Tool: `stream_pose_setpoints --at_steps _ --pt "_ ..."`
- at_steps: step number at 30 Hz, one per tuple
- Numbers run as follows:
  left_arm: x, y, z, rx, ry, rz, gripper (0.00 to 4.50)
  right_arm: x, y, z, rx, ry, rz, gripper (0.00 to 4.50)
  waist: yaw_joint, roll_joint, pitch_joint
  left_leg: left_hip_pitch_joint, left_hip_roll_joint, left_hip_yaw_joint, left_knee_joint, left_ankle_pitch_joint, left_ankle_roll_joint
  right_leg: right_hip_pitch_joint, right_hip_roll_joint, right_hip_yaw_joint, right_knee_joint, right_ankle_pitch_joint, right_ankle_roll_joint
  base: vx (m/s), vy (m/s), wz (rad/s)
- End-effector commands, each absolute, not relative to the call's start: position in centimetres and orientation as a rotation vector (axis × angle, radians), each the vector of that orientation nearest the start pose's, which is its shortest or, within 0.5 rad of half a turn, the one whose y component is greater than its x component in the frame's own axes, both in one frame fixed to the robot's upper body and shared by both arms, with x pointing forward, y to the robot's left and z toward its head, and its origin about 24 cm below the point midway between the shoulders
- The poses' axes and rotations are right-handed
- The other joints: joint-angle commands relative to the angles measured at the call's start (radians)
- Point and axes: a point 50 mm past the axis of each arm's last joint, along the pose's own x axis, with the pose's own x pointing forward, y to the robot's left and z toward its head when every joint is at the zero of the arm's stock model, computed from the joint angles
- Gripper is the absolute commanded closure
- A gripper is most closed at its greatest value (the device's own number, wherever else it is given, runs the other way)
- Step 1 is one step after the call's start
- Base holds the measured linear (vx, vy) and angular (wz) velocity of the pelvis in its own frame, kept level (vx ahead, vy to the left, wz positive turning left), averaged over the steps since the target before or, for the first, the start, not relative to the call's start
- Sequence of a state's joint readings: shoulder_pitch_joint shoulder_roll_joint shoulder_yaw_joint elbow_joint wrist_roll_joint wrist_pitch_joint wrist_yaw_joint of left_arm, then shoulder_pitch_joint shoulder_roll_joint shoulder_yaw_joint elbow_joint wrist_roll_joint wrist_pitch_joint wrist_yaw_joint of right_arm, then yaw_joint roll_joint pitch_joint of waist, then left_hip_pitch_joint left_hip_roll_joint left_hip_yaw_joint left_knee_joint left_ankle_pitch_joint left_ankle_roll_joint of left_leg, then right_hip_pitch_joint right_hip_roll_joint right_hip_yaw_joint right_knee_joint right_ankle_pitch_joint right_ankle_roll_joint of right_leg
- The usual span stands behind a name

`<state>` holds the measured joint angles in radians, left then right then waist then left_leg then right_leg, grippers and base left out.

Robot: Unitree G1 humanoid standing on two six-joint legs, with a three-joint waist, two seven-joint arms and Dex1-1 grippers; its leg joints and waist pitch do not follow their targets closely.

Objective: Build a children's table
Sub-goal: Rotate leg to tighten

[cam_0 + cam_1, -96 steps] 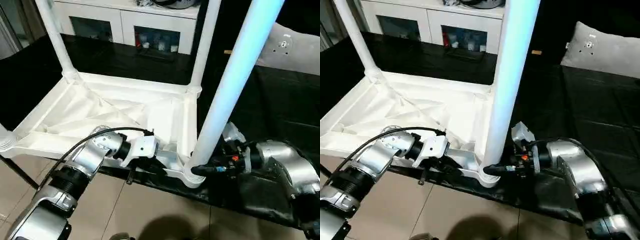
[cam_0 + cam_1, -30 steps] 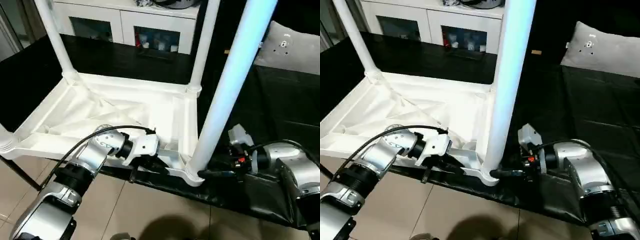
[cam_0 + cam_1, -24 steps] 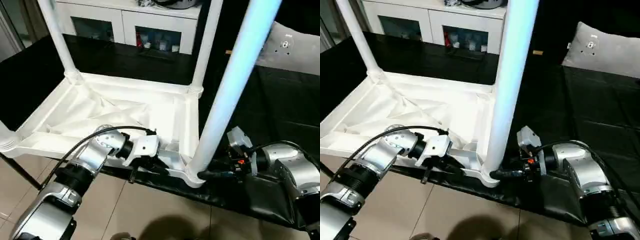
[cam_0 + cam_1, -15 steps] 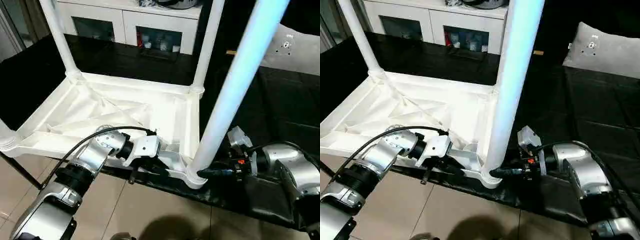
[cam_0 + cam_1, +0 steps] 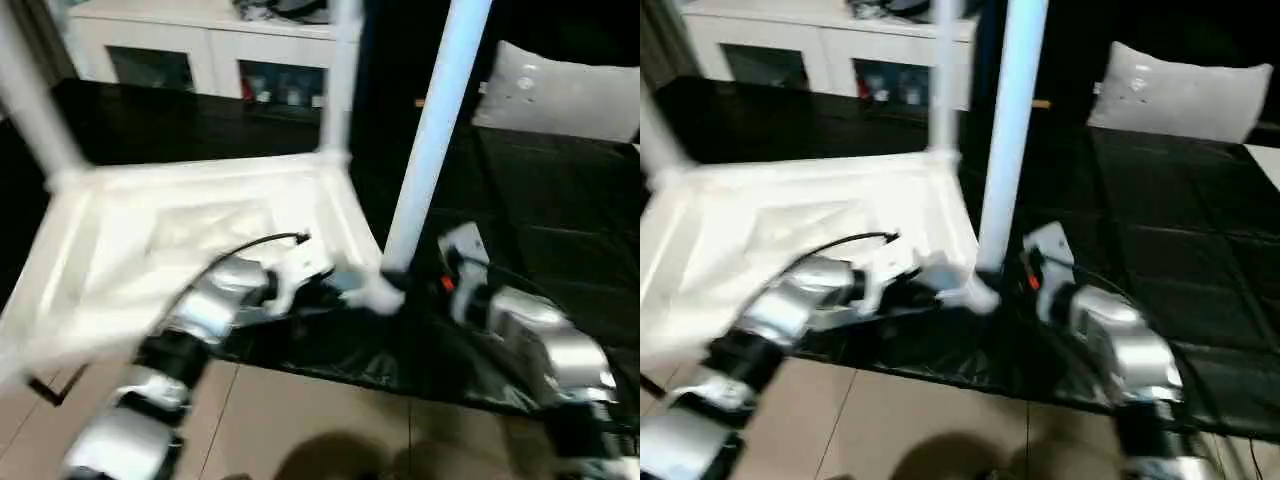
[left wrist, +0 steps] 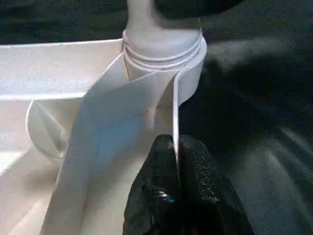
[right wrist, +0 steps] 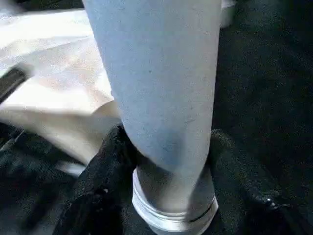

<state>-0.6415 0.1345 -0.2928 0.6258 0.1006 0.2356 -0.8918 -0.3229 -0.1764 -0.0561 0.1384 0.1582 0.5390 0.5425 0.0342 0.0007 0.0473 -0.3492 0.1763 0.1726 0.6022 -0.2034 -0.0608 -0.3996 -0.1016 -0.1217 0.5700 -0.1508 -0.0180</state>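
black cloth [image 5: 560,200], beige floor tiles [image 5: 300,420]

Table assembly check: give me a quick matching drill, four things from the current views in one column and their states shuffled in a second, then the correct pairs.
Column one:
1. left tool
2. right tool
3. near leg
4. cabinet

Column two:
A. stands upright in a corner socket of the upturned table top
B. closed on a thin upright rim beside that socket
C. white, with glass doors, behind the black surface
D. fingers either side of the leg's base

Pairs: 1-B, 2-D, 3-A, 4-C
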Motion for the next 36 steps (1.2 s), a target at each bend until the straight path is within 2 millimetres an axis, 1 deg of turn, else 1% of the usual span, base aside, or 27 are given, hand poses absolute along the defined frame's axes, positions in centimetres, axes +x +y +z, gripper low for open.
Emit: stream_pose_setpoints --at_steps 1,2,3,4,6,7,9,10,11,13,15,16,17,18,19,20,21,24,25,26,29,30,32,33,34,35,36 --pt "32.5 3.0 6.1 0.281 0.312 -1.18 4.5 29.9 -11.5 5.0 0.12 0.382 0.641 2.56 0.002 -0.016 -0.056 0.002 0.035 -0.022 -0.074 -0.261 0.026 0.04 -0.062 0.035 -0.11 -0.601 -0.041 0.0 0.0 0.0" --pt "32.6 2.3 6.2 0.291 0.3 -1.139 4.5 30.1 -10.7 5.3 0.126 0.339 0.611 2.01 0.003 -0.011 -0.056 0.002 0.036 -0.02 -0.075 -0.258 0.036 0.038 -0.061 0.038 -0.11 -0.582 -0.042 0.0 0.0 0.0" --pt "32.6 2.1 6.2 0.304 0.295 -1.133 4.5 30.1 -10.3 5.4 0.132 0.318 0.606 1.87 0.003 -0.01 -0.059 -0.001 0.039 -0.022 -0.078 -0.253 0.039 0.042 -0.061 0.039 -0.105 -0.553 -0.051 0.0 0.0 0.0" --pt "32.6 2.1 6.2 0.309 0.294 -1.133 4.5 30.1 -10.2 5.5 0.135 0.311 0.604 1.87 0.003 -0.009 -0.059 -0.003 0.04 -0.023 -0.08 -0.25 0.04 0.043 -0.061 0.04 -0.102 -0.538 -0.055 0.0 0.0 0.0" --pt "32.7 2.1 6.2 0.328 0.297 -1.124 4.5 30.1 -9.7 5.8 0.15 0.29 0.6 1.81 0.003 -0.007 -0.061 -0.005 0.044 -0.022 -0.083 -0.241 0.047 0.045 -0.061 0.047 -0.093 -0.472 -0.08 0.0 0.0 0.0" --pt "32.8 2.4 6.2 0.347 0.302 -1.119 4.5 29.9 -9.6 6.1 0.15 0.27 0.616 1.5 0.004 -0.006 -0.062 -0.006 0.044 -0.023 -0.083 -0.234 0.048 0.048 -0.061 0.047 -0.089 -0.454 -0.087 0.0 0.0 0.0" --pt "32.8 2.9 6.3 0.364 0.301 -1.116 4.5 29.8 -9.9 6.1 0.14 0.262 0.623 1.42 0.008 -0.006 -0.064 -0.005 0.046 -0.019 -0.082 -0.208 0.058 0.049 -0.062 0.054 -0.081 -0.389 -0.116 0.0 0.0 0.0" --pt "32.9 3.0 6.3 0.367 0.3 -1.117 4.5 29.8 -10.0 6.1 0.136 0.258 0.627 1.42 0.009 -0.006 -0.063 -0.006 0.046 -0.018 -0.082 -0.202 0.06 0.049 -0.062 0.055 -0.08 -0.378 -0.122 0.0 0.0 0.0" --pt "32.9 3.2 6.2 0.369 0.301 -1.117 4.5 29.7 -10.3 6.1 0.121 0.25 0.637 1.23 0.012 -0.006 -0.063 -0.007 0.046 -0.017 -0.082 -0.19 0.066 0.052 -0.062 0.056 -0.075 -0.358 -0.136 0.0 0.0 0.0" --pt "32.9 3.6 6.2 0.375 0.299 -1.122 4.5 29.6 -10.9 6.1 0.107 0.246 0.644 1.03 0.015 -0.007 -0.062 -0.007 0.046 -0.015 -0.08 -0.19 0.069 0.053 -0.062 0.056 -0.076 -0.363 -0.137 0.0 0.0 0.0" --pt "32.8 4.9 6.0 0.396 0.306 -1.156 4.5 29.3 -13.0 6.2 0.074 0.223 0.676 0.92 0.021 -0.01 -0.063 -0.009 0.046 -0.015 -0.08 -0.18 0.076 0.055 -0.063 0.057 -0.075 -0.365 -0.131 0.0 0.0 0.0" --pt "32.7 5.4 5.9 0.41 0.306 -1.18 4.5 29.2 -13.8 6.3 0.058 0.211 0.7 0.83 0.024 -0.009 -0.063 -0.009 0.047 -0.015 -0.08 -0.18 0.083 0.056 -0.064 0.058 -0.076 -0.372 -0.128 0.0 0.0 0.0" --pt "32.7 5.4 5.9 0.412 0.306 -1.183 4.5 29.2 -13.9 6.4 0.056 0.209 0.703 0.69 0.026 -0.008 -0.063 -0.009 0.047 -0.015 -0.08 -0.178 0.086 0.056 -0.065 0.058 -0.076 -0.372 -0.128 0.0 0.0 0.0" --pt "32.6 5.9 5.8 0.427 0.304 -1.211 4.5 29.0 -14.6 6.5 0.038 0.2 0.729 0.69 0.026 -0.009 -0.063 -0.013 0.049 -0.016 -0.081 -0.172 0.086 0.058 -0.064 0.058 -0.074 -0.367 -0.129 0.0 0.0 0.0" --pt "32.6 5.9 5.8 0.428 0.305 -1.212 4.5 29.0 -14.7 6.5 0.037 0.2 0.73 0.53 0.026 -0.009 -0.064 -0.013 0.049 -0.016 -0.08 -0.17 0.087 0.058 -0.064 0.058 -0.072 -0.361 -0.132 0.0 0.0 0.0" --pt "32.3 6.7 5.6 0.454 0.326 -1.258 4.5 28.8 -16.0 6.6 0.004 0.21 0.781 0.47 0.024 -0.009 -0.063 -0.012 0.05 -0.016 -0.08 -0.171 0.086 0.057 -0.064 0.058 -0.072 -0.361 -0.136 0.0 0.0 0.0" --pt "32.2 7.1 5.5 0.468 0.335 -1.282 4.5 28.7 -16.6 6.7 -0.009 0.216 0.806 0.4 0.026 -0.008 -0.063 -0.011 0.049 -0.017 -0.079 -0.172 0.086 0.058 -0.064 0.057 -0.072 -0.362 -0.136 0.0 0.0 0.0" --pt "31.9 7.9 5.4 0.491 0.354 -1.341 4.5 28.2 -17.9 7.0 -0.046 0.227 0.9 0.1 0.028 -0.009 -0.061 -0.009 0.053 -0.014 -0.079 -0.179 0.091 0.054 -0.063 0.059 -0.071 -0.363 -0.149 0.0 0.0 0.0" --pt "31.7 8.1 5.4 0.497 0.362 -1.372 4.5 27.9 -18.2 7.1 -0.054 0.235 0.953 0.04 0.029 -0.009 -0.061 -0.008 0.052 -0.015 -0.079 -0.181 0.093 0.056 -0.064 0.058 -0.072 -0.365 -0.152 0.0 0.0 0.0" --pt "31.2 8.6 5.5 0.518 0.356 -1.46 4.5 27.2 -19.0 7.3 -0.069 0.267 1.047 0.04 0.033 -0.01 -0.061 -0.009 0.053 -0.014 -0.078 -0.184 0.101 0.058 -0.064 0.06 -0.071 -0.36 -0.157 0.0 0.0 0.0" --pt "30.8 9.0 5.5 0.526 0.371 -1.524 4.5 26.9 -19.4 7.4 -0.113 0.285 1.111 0.04 0.039 -0.009 -0.062 -0.008 0.057 -0.015 -0.078 -0.174 0.102 0.057 -0.065 0.06 -0.065 -0.335 -0.171 0.0 0.0 0.0" --pt "30.5 9.3 5.4 0.553 0.381 -1.579 4.5 26.8 -19.7 7.6 -0.153 0.289 1.151 0.04 0.04 -0.01 -0.061 -0.007 0.057 -0.013 -0.078 -0.178 0.098 0.055 -0.064 0.061 -0.066 -0.338 -0.175 0.0 0.0 0.0" --pt "30.3 9.4 5.4 0.565 0.388 -1.609 4.5 26.8 -19.8 7.7 -0.172 0.292 1.185 0.04 0.046 -0.009 -0.06 -0.003 0.058 -0.013 -0.079 -0.197 0.09 0.054 -0.066 0.059 -0.07 -0.37 -0.171 0.0 0.0 0.0" --pt "30.1 9.6 5.4 0.577 0.396 -1.647 4.5 26.7 -20.0 7.8 -0.188 0.297 1.22 0.04 0.051 -0.009 -0.061 -0.001 0.06 -0.013 -0.079 -0.192 0.087 0.053 -0.067 0.061 -0.069 -0.365 -0.174 0.0 0.0 0.0" --pt "30.1 9.6 5.4 0.583 0.398 -1.656 4.5 26.7 -20.0 7.8 -0.182 0.3 1.233 0.04 0.053 -0.009 -0.061 -0.001 0.06 -0.012 -0.078 -0.19 0.086 0.053 -0.066 0.062 -0.066 -0.355 -0.178 0.0 0.0 0.0" --pt "29.7 9.6 5.4 0.606 0.404 -1.7 4.5 26.5 -19.8 7.9 -0.155 0.313 1.3 0.04 0.057 -0.012 -0.061 0.001 0.061 -0.01 -0.079 -0.191 0.086 0.052 -0.063 0.062 -0.063 -0.342 -0.185 0.0 0.0 0.0" --pt "29.7 9.6 5.4 0.609 0.405 -1.707 4.5 26.5 -19.8 7.9 -0.151 0.315 1.312 0.04 0.06 -0.01 -0.063 0.002 0.062 -0.011 -0.078 -0.189 0.087 0.054 -0.064 0.062 -0.06 -0.331 -0.191 0.0 0.0 0.0"
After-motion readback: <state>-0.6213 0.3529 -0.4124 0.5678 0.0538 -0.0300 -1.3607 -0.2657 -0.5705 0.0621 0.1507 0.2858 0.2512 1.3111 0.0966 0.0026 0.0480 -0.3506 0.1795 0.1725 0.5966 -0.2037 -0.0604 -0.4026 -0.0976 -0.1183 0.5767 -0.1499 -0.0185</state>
